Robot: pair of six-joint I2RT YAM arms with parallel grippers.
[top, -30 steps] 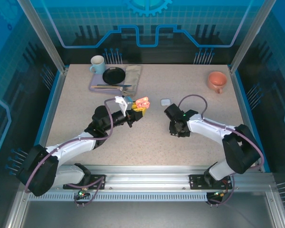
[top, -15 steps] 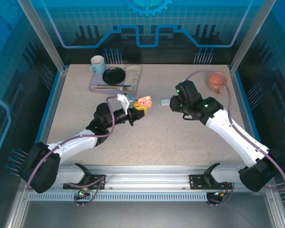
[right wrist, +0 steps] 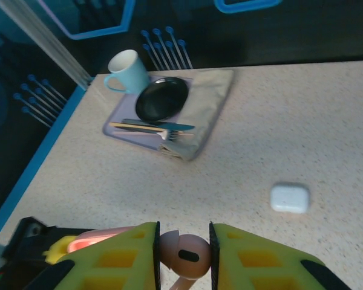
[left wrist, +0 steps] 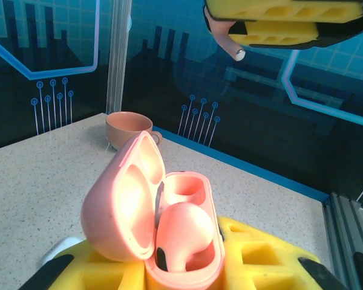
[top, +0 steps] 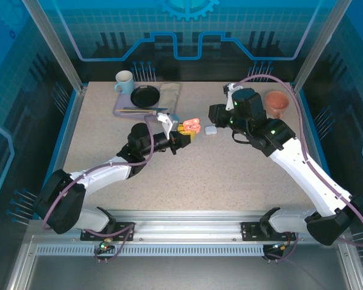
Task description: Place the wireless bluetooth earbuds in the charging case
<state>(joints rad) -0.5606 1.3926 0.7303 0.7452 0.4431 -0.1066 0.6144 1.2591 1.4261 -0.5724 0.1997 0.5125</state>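
My left gripper (left wrist: 181,275) is shut on the open salmon-pink charging case (left wrist: 169,241), which it holds off the table with the lid (left wrist: 118,205) swung back. One pink earbud (left wrist: 184,232) sits in the nearer well; the farther well (left wrist: 184,184) is empty. My right gripper (right wrist: 182,244) is shut on a second pink earbud (right wrist: 187,257), pinched between its yellow fingers (right wrist: 118,257). Those fingers (left wrist: 290,21) hang above and beyond the case, the earbud's stem (left wrist: 227,43) pointing down. From above, the case (top: 190,125) lies just left of the right gripper (top: 216,116).
A closed white case (top: 210,130) lies on the table below the right gripper, also in the right wrist view (right wrist: 290,197). At the back left a tray (top: 124,110) carries a light-blue mug (top: 124,80), black plate (top: 145,95), cutlery and a napkin. A salmon cup (top: 276,103) stands back right.
The right arm has lifted from the table's middle and swung back and left, up close to the held pink case. The left gripper has carried the case slightly right and farther back.
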